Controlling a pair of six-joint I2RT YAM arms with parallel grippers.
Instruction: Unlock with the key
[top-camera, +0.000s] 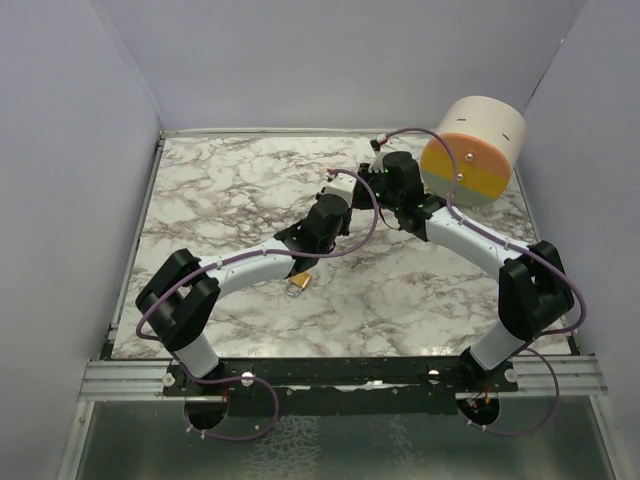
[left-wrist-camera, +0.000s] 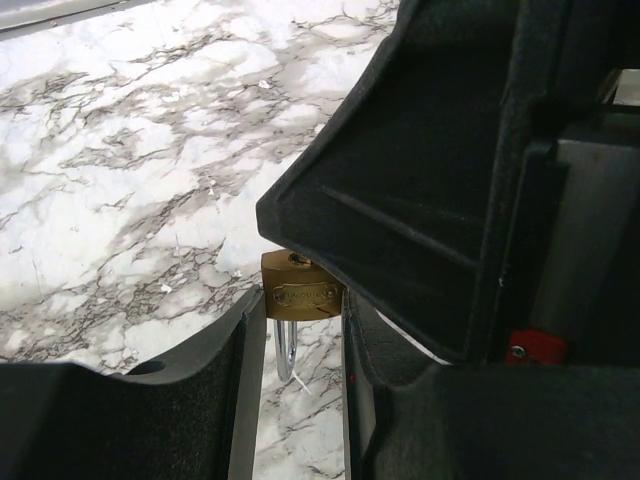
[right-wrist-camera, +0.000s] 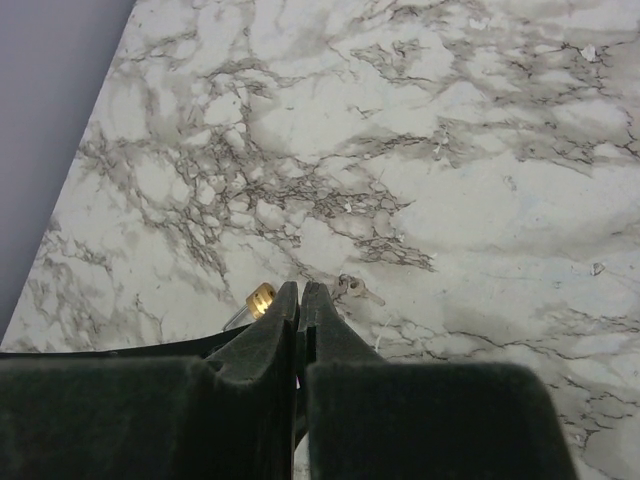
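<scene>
Left gripper (left-wrist-camera: 303, 310) clamps the brass lock (left-wrist-camera: 300, 296) across its body, the shackle pointing back toward the wrist. Right gripper (right-wrist-camera: 300, 292), fingers nearly together, sits right against the lock, its black housing overhanging it; a key (right-wrist-camera: 353, 290) shows just beside those tips, opposite the lock; whether it is gripped I cannot tell; a drum (top-camera: 478, 150) stands right of the lock.

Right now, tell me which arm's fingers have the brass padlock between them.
The left arm's fingers: the brass padlock sits between their tips, shackle toward the camera. The right arm's fingers are pressed together with no padlock between them.
</scene>
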